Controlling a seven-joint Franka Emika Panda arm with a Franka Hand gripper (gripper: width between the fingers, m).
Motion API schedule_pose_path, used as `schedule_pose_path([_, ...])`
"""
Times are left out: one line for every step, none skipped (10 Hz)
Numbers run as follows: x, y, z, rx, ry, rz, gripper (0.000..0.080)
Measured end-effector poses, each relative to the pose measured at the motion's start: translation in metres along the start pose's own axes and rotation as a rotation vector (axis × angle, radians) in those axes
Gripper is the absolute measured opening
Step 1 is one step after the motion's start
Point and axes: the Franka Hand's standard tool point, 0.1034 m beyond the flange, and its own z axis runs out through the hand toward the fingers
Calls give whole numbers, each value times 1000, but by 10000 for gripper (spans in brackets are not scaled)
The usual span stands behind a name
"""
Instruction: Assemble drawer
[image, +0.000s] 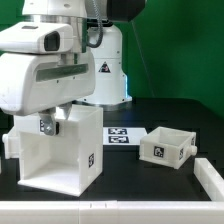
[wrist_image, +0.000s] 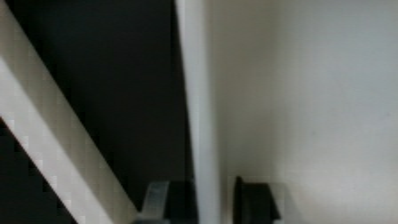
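Note:
The white drawer housing (image: 75, 150), an open-fronted box, stands at the exterior view's left. My gripper (image: 50, 126) is down on its top edge, near the middle of the front. In the wrist view the housing's thin wall (wrist_image: 201, 90) runs straight between my fingers (wrist_image: 157, 202), one finger on each side, and the gripper (wrist_image: 208, 202) is closing on it. The small white drawer box (image: 165, 148), with dark tags on its sides, sits on the table at the exterior view's right, apart from the housing.
The marker board (image: 122, 135) lies flat between the housing and the drawer box. A white rail piece (image: 208, 180) lies at the front right edge. Another white part (image: 8, 146) shows at the far left behind the housing. The robot base (image: 105, 70) stands behind.

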Motion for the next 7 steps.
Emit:
schedule_pose_path([0,0,0,0,0,0,72])
schedule_pose_path([0,0,0,0,0,15,37])
schedule_pose_path([1,1,-1,-2,1,49,37])
schedule_pose_path([10,2,-3,-9,4,178,37])
schedule_pose_path([29,-2,-5,-12,10,336,37])
schedule_pose_path([51,-12,-5,0,8,570,37])
schedule_pose_path([73,-18,-8,10,1,755,37])
